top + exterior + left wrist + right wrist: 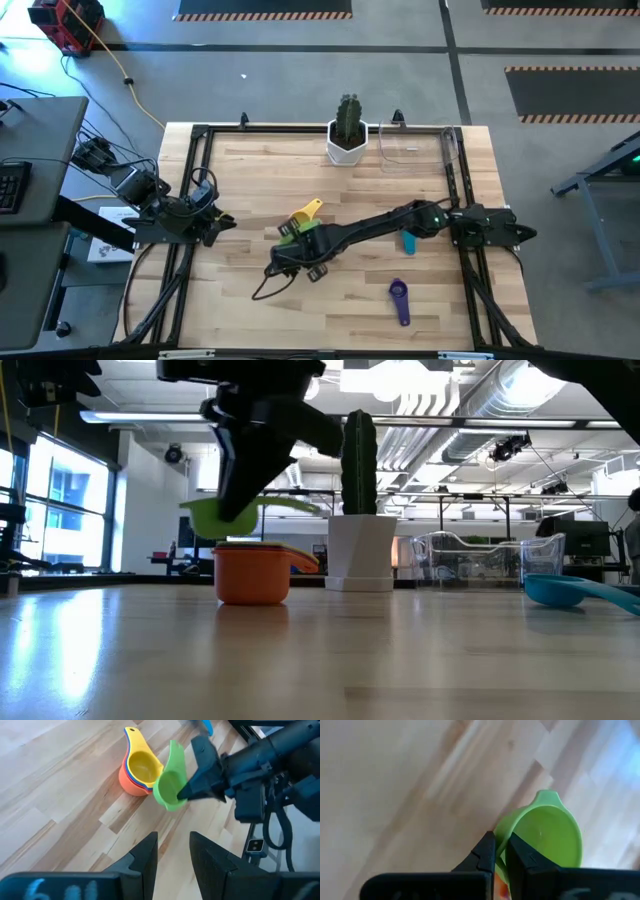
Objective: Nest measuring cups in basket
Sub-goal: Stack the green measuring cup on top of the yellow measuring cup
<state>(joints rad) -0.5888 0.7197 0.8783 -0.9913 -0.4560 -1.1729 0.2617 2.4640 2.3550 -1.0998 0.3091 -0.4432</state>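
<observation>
A green measuring cup (169, 784) hangs just above a nested stack, where a yellow cup (141, 766) sits inside an orange-red cup (251, 576) that stands on the table. My right gripper (502, 842) is shut on the green cup, mid-table in the high view (292, 240). A teal cup (408, 241) and a purple cup (400, 300) lie on the wood nearer the right side. The clear basket (415, 150) stands at the far edge. My left gripper (172, 837) waits open at the table's left, holding nothing. My right gripper pinches the green cup's bowl wall at the rim (501, 851), on the side between the handle (547, 796) and the small spout. One finger seems to be inside the bowl and one outside. The fingers slant down from the table's right. The cup is lifted clear, tipped, above the orange-red stack.
A white pot with a cactus (347, 132) stands at the far edge beside the basket. Black frame rails (190, 200) run along the table's left and right sides. Bare wood (250, 170) lies between the stack and the far edge.
</observation>
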